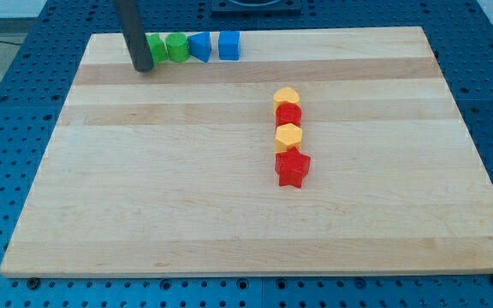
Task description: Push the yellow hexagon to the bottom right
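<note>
Camera view shows nothing done yet: the yellow hexagon (288,136) sits touching the red star (293,168), just above it. My tip (144,68), pincerless, is moving far up-left of that star.

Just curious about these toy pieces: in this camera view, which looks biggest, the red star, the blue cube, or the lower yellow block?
1. red star
2. blue cube
3. lower yellow block
The star sits nearer the view's bottom, so nearness may inflate it.

The worktop (229,214) is pale, smooth, matt wood with visible grain. On it, the yellow hexagon (288,136) looks like smooth, slightly glossy plastic.
</note>
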You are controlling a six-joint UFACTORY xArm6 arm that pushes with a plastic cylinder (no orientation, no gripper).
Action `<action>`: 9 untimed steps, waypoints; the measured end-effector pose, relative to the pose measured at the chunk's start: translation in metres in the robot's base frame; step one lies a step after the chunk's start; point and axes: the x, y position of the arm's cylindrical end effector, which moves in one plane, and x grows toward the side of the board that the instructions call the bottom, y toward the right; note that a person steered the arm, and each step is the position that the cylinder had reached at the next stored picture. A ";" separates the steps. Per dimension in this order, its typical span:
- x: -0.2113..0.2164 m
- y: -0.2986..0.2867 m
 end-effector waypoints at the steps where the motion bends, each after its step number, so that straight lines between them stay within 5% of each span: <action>1: 0.049 0.052; 4: 0.171 0.178; 6: 0.159 0.181; 9: 0.155 0.272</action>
